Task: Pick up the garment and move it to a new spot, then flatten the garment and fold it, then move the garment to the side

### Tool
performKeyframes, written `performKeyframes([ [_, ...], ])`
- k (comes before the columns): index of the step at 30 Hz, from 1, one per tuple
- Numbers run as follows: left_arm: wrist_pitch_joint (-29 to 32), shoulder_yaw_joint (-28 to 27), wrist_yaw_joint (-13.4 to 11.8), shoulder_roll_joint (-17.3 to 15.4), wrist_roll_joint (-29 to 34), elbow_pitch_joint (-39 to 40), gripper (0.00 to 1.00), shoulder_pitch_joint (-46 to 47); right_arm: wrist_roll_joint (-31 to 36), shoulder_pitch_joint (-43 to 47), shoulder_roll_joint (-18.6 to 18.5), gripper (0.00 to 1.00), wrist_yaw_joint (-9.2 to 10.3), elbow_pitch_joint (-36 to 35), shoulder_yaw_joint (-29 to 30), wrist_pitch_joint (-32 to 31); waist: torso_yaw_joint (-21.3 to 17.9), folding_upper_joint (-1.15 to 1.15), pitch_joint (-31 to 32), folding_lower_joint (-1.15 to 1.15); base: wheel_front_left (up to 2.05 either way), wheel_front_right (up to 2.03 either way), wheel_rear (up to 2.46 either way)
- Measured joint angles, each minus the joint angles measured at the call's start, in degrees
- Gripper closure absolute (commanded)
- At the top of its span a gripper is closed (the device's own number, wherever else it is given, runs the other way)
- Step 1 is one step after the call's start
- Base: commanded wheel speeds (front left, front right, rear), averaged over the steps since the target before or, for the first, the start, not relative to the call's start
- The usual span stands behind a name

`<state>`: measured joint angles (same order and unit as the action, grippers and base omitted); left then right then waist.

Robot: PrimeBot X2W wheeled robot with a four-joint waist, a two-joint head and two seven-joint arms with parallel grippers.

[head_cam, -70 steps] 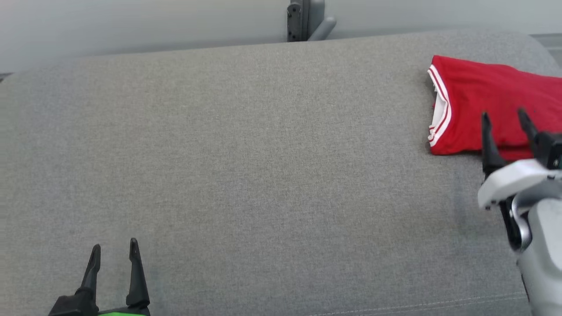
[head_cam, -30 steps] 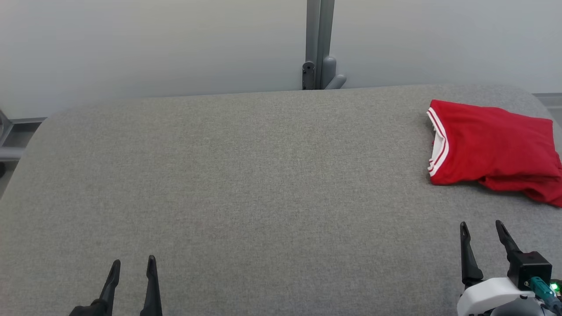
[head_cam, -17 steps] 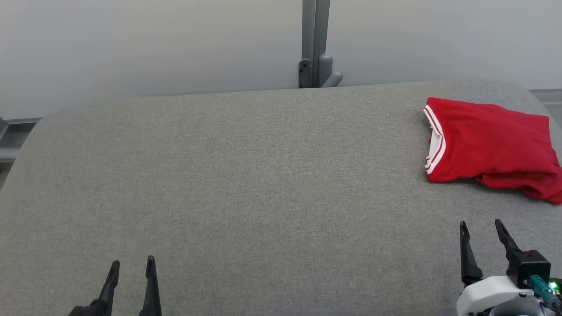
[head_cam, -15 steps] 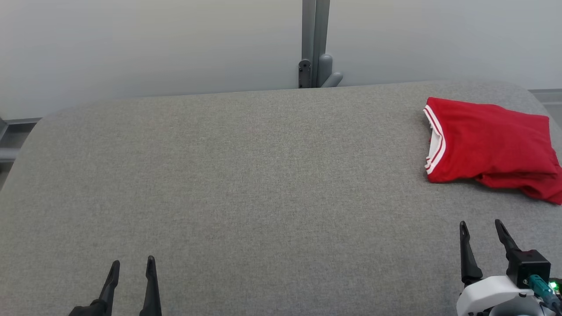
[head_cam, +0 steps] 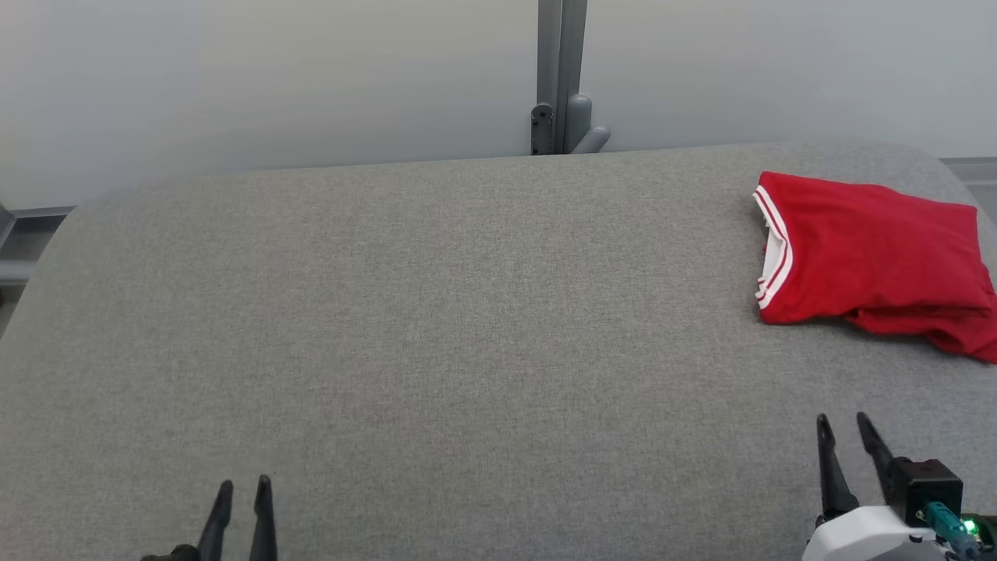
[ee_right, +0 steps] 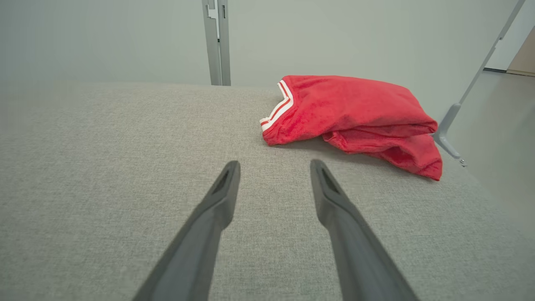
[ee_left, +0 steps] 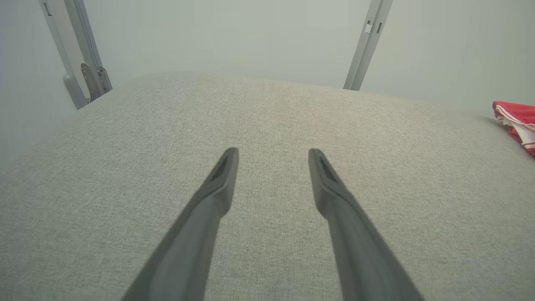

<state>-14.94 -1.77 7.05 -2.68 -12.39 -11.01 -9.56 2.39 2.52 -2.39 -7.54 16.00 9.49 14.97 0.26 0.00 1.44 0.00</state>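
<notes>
The garment [head_cam: 872, 261] is a red shirt with white-striped trim, folded into a rough rectangle at the far right of the grey padded surface [head_cam: 436, 327]. It also lies ahead of the fingers in the right wrist view as the garment [ee_right: 355, 119], and a corner of the garment [ee_left: 518, 125] peeks in at the right of the left wrist view. My right gripper [head_cam: 843, 425] hovers open near the front right edge, well short of the shirt, holding nothing. My left gripper [head_cam: 244, 485] stands open at the front left, far from the shirt, with nothing between its fingers.
A grey metal post with a bracket [head_cam: 562, 78] rises behind the surface against a pale wall. The surface's right edge [head_cam: 977, 195] runs just past the shirt, with a slanted frame leg [ee_right: 449, 129] and floor beyond.
Both grippers have drawn back toward the bottom of the head view, and their fingers stand slightly closer together. The shirt has not moved.
</notes>
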Motion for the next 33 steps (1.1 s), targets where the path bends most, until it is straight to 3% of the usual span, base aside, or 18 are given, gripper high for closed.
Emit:
performKeyframes([
  [5,0.6,0.1,0.0,0.2,-0.7,-2.4,1.00,-0.4,-0.9,0.8,0.8,1.00,0.00,2.5,0.1,-0.8,0.0,0.00,0.0,0.00,0.00,0.00,0.00],
  [33,7.4,-1.0,0.0,0.2,-27.6,-3.0,1.00,4.5,-32.7,-1.7,0.6,1.00,0.00,1.2,-0.6,-7.9,-0.1,0.00,-0.4,0.00,0.00,0.00,0.00],
])
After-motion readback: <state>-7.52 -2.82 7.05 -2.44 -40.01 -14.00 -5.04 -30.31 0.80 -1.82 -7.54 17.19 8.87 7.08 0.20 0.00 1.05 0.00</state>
